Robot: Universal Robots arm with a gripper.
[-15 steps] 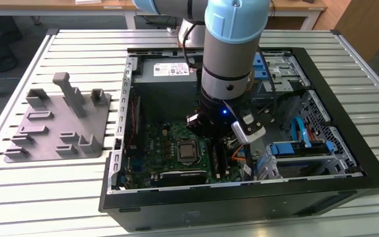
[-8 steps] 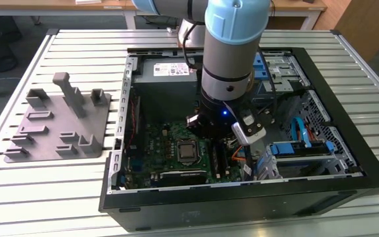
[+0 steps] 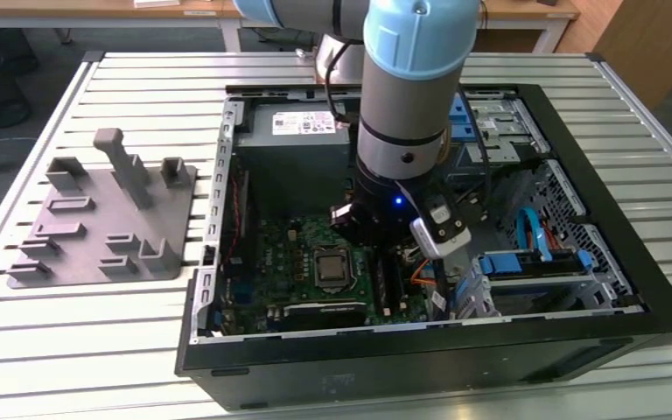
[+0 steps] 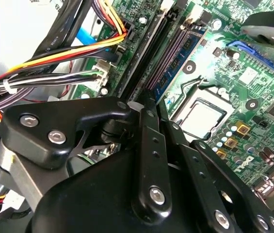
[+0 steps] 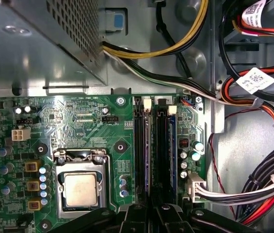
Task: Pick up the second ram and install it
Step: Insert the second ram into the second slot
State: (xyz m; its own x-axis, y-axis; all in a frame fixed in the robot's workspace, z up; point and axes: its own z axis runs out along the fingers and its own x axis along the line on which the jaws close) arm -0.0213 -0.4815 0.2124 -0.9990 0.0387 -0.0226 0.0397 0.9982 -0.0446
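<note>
**Hand low over memory slots, grip shut**

The hand (image 4: 149, 104) is hanging inside the open computer case (image 3: 430, 359), right above the memory slots (image 5: 141, 145). In both wrist views its black linkage is blocking the near end of the slots, and its tip is hidden. The hand is clenched; cannot tell if it is grasping anything. In the exterior view the hand (image 3: 362, 232) is mostly tucked behind the arm (image 3: 412, 87), which is coming straight down over the board.

Just past the hand, the second ram (image 5: 172, 145) is standing on edge in the outermost slot, beside the small round capacitors. That is one of two strips I can make out. In the second wrist view the second ram (image 4: 187, 46) is showing dark chips along its side, and its near end is running under the linkage. Whether it is fully seated is not clear. The other two slots are looking dark; hard to say what they are holding.

The processor socket (image 5: 81, 187) is sitting on the motherboard (image 5: 78, 121) next to the slots, cut off by the hand in the first wrist view. Bundled cables (image 5: 267, 184) are crossing the case floor on the far side of the slots. The perforated metal box (image 5: 54, 39) is overhanging the board's edge.

Well apart from the case, at the exterior view's left, the grey fixture (image 3: 102, 219) is resting on the slatted counter (image 3: 80, 350).
</note>
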